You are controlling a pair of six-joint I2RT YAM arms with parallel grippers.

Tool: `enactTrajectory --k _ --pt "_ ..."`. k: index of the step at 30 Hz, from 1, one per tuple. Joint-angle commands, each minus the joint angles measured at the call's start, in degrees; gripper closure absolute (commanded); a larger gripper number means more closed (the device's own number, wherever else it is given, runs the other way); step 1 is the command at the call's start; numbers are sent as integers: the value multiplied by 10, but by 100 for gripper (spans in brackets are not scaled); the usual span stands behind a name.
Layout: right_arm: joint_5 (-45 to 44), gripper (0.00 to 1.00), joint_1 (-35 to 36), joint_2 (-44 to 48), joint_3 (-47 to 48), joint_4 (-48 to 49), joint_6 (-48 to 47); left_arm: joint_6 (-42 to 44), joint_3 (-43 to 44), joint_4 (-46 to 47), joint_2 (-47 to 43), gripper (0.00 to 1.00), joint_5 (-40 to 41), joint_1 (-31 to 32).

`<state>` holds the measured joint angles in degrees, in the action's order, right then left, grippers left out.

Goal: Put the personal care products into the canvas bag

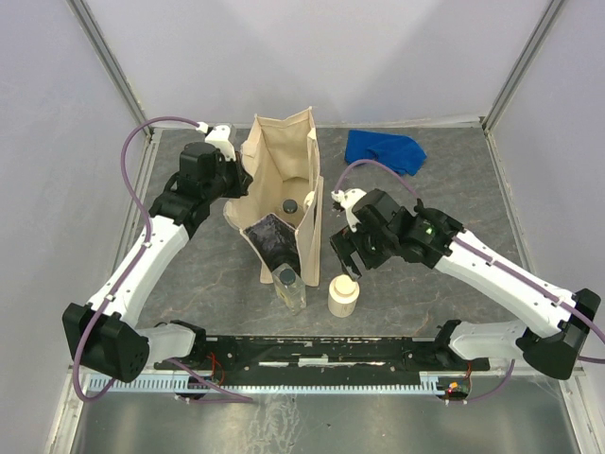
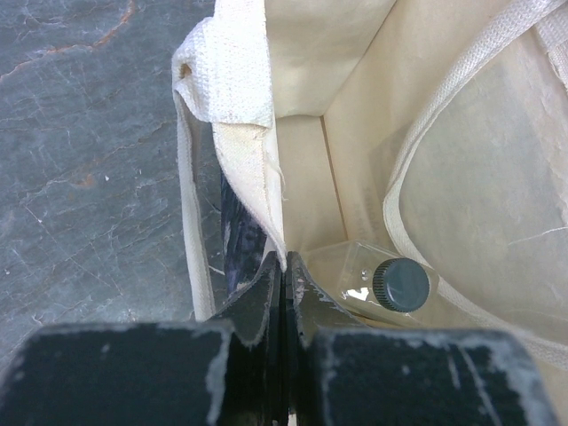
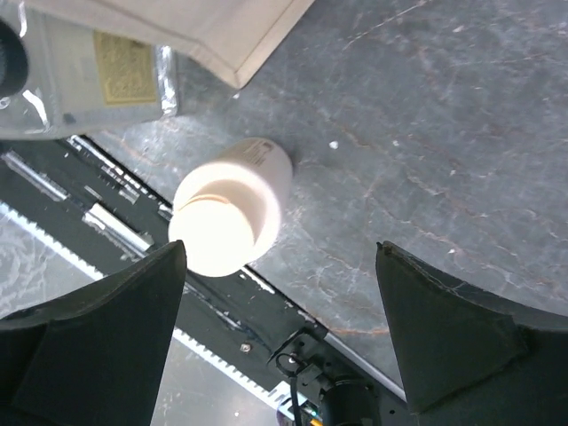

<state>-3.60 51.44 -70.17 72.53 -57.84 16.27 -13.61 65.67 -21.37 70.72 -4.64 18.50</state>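
The beige canvas bag [image 1: 279,165] stands open mid-table. My left gripper [image 1: 238,182] is shut on the bag's left rim [image 2: 257,177], the fabric pinched between its fingertips. Inside the bag lies a clear bottle with a dark cap [image 2: 401,284], also seen from above as the bottle in the bag [image 1: 290,204]. A second clear bottle with a grey cap [image 1: 288,284] leans at the bag's front. A squat cream bottle [image 1: 342,295] stands to its right. My right gripper [image 1: 345,253] hovers open just above the cream bottle [image 3: 232,206], which is near its left finger; nothing sits between the fingers.
A blue cloth [image 1: 383,149] lies at the back right. The black rail [image 1: 312,350] of the arm mounts runs along the near edge, close in front of the cream bottle. The bag's black patch [image 1: 274,241] faces the front.
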Motion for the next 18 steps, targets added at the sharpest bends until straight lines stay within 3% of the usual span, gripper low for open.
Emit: enactTrajectory --k 1,7,12,18 --pt "30 5 29 5 -6 13 21 14 17 -15 5 97 -2 3" --pt "53 7 53 -15 -18 11 16 13 12 -18 -1 97 0 3" --pt "55 14 64 -39 -20 -8 7 13 9 -19 -3 97 2 3" --pt "50 31 75 -70 -19 -13 0 13 10 -19 -1 97 1 3"
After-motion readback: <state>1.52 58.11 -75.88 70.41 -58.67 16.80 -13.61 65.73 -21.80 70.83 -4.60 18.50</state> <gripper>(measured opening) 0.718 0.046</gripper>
